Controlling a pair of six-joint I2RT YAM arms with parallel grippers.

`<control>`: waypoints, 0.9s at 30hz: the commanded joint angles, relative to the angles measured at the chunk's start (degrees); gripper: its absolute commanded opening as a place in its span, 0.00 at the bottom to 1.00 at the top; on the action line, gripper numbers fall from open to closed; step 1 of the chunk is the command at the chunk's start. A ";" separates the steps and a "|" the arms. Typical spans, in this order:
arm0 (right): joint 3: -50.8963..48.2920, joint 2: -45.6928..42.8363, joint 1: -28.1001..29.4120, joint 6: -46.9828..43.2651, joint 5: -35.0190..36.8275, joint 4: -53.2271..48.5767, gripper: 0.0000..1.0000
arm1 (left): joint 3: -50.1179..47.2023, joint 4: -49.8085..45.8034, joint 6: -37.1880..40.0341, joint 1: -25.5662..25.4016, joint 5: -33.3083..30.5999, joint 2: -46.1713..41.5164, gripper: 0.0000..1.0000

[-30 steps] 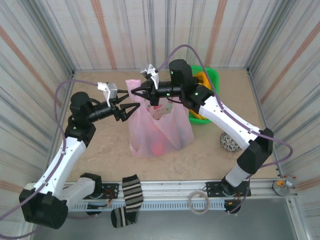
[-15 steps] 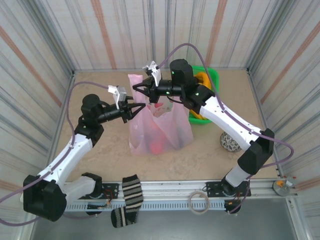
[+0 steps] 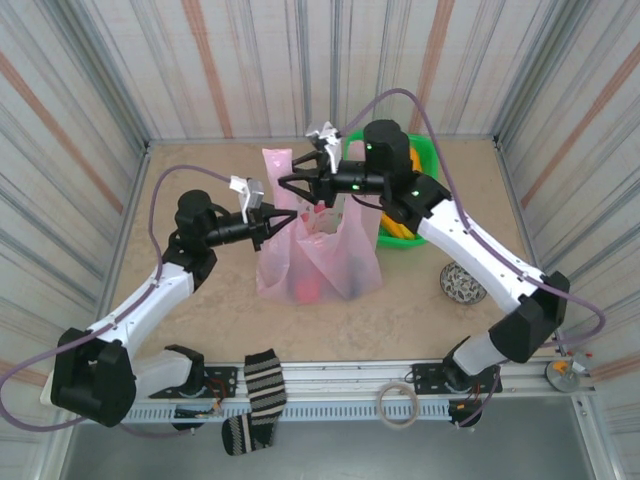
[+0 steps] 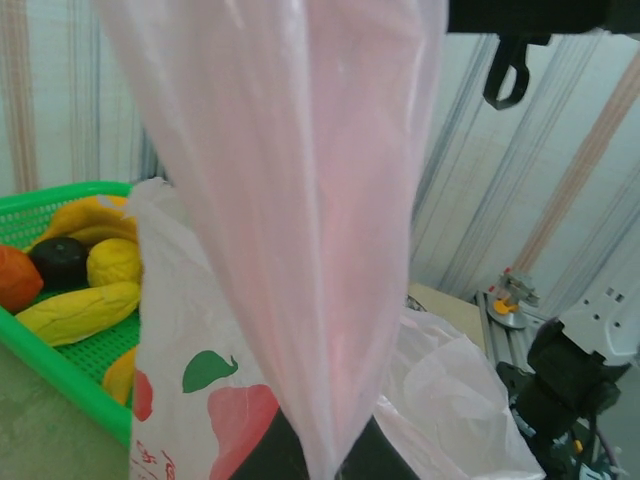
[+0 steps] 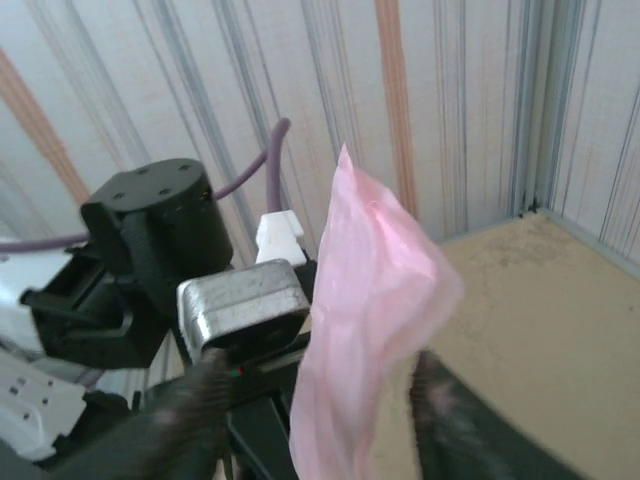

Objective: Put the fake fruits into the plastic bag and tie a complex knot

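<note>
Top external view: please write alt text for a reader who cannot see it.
A pink plastic bag stands mid-table between two robot arms, something red showing through it. The left gripper is shut on the bag's upper part; the right gripper is open beside a raised strap. A green basket sits behind, to the right.

The left gripper (image 3: 284, 217) has travelled right to the bag (image 3: 325, 262) and closed its wide-open jaws on the strap (image 3: 274, 163). The right gripper (image 3: 291, 186), clamped before, has parted its jaws around that strap and shifted slightly right, as has the strap.
</note>
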 commanded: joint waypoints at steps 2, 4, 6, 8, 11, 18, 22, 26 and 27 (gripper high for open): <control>-3.81 -5.05 -2.70 -5.23 -12.20 -1.10 0.89 | 0.58 3.07 1.07 -0.47 6.58 0.47 0.00; -4.62 -5.32 -2.59 -7.61 -11.56 -3.65 0.98 | 1.10 2.47 1.95 -0.47 7.83 0.53 0.00; -5.06 -4.45 -2.55 -8.01 -11.77 -4.46 1.00 | 1.59 1.98 3.24 -0.47 9.00 0.42 0.00; -5.34 -3.35 -1.70 -8.21 -11.74 -4.46 1.00 | 1.77 1.96 4.30 -0.47 9.90 0.35 0.00; -5.97 -1.31 0.16 -8.47 -10.99 -2.94 0.98 | 2.03 1.54 5.22 -0.47 10.29 0.02 0.00; -5.68 2.89 2.96 -6.26 -11.35 1.02 0.66 | 2.03 2.00 5.70 -0.73 11.04 -0.04 0.00; -5.62 3.29 3.32 -5.35 -11.23 1.80 0.41 | 2.03 2.25 5.61 -1.15 11.14 0.13 0.00; -4.71 2.89 3.40 -5.11 -11.01 1.94 0.20 | 1.96 2.29 5.68 -1.26 11.40 0.21 0.00; -4.43 2.63 3.34 -5.02 -10.36 1.90 0.18 | 1.82 2.23 5.66 -1.28 11.40 0.21 0.00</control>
